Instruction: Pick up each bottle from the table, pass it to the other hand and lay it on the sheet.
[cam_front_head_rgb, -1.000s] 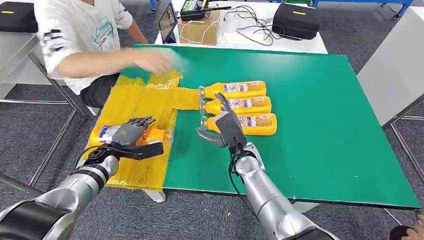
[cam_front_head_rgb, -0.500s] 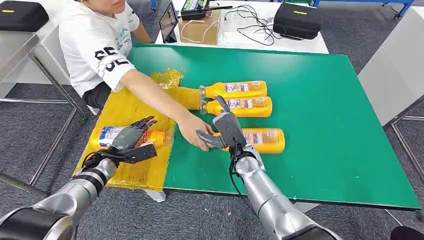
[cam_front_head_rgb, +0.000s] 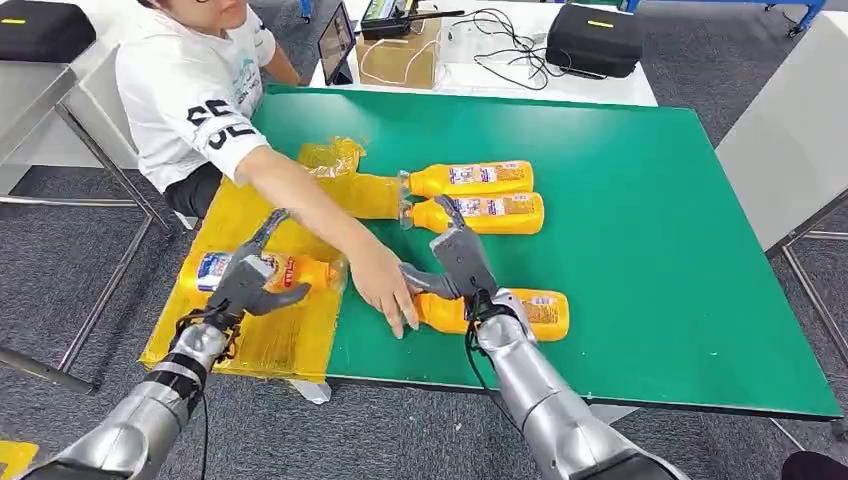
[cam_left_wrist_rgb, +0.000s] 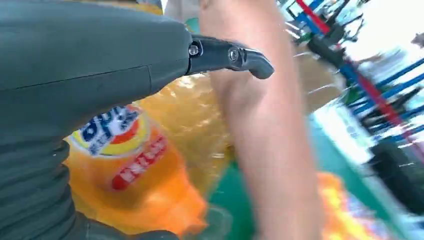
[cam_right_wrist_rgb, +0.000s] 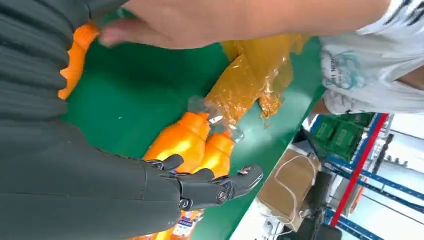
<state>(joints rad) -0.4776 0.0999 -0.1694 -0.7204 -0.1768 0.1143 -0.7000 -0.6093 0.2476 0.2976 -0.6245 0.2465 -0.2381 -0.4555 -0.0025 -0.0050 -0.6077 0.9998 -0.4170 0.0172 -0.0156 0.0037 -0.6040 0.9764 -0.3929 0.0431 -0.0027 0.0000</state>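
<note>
Glossy crinkled plastic sheet (cam_front_head_rgb: 262, 335); matt green table (cam_front_head_rgb: 640, 250).

A person's forearm (cam_front_head_rgb: 300, 195) stretches across the yellow sheet (cam_front_head_rgb: 250, 215) between the robot's two hands (their hand (cam_front_head_rgb: 388, 285) touches the nearest orange bottle (cam_front_head_rgb: 500, 312)); the green tabletop (cam_front_head_rgb: 640, 200) beyond is open.

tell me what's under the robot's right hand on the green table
An orange bottle lies on its side on the green table under the right hand. Its label end shows past the wrist; its neck is covered by the hand and a person's hand.
</note>
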